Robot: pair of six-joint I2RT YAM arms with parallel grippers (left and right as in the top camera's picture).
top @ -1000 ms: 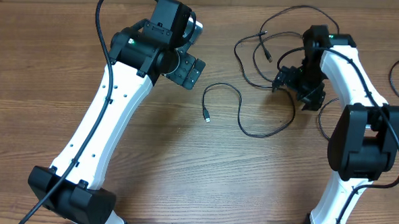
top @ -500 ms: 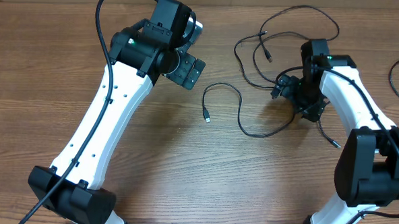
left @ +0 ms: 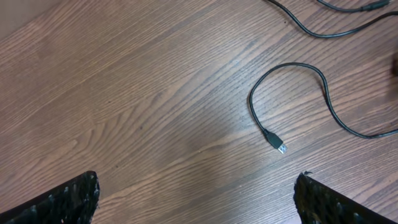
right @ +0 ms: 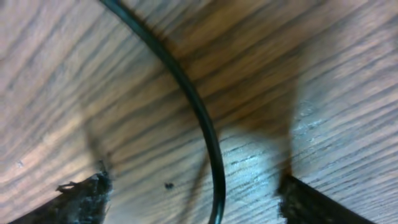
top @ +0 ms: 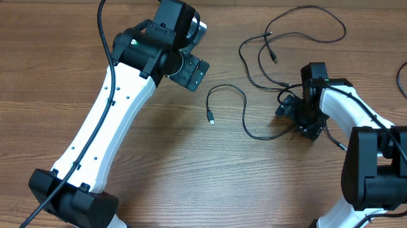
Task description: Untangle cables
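Thin, glossy black cables (top: 245,114) lie in loose curls on the grained wooden worktop (top: 187,168), in its right half toward the far edge. One ends in a small USB plug (left: 278,145). The right gripper (right: 193,199) sits low with its jaws apart, and a cable curves between them. The left gripper (top: 190,71) hovers over bare wood, spread wide, with the plug just beyond it.

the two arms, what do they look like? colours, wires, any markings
Both the left arm and right arm have smooth white links between bulky black joint housings. A thick black wire runs along the left arm, which shows a small green light. The left gripper has black, dimpled fingers.
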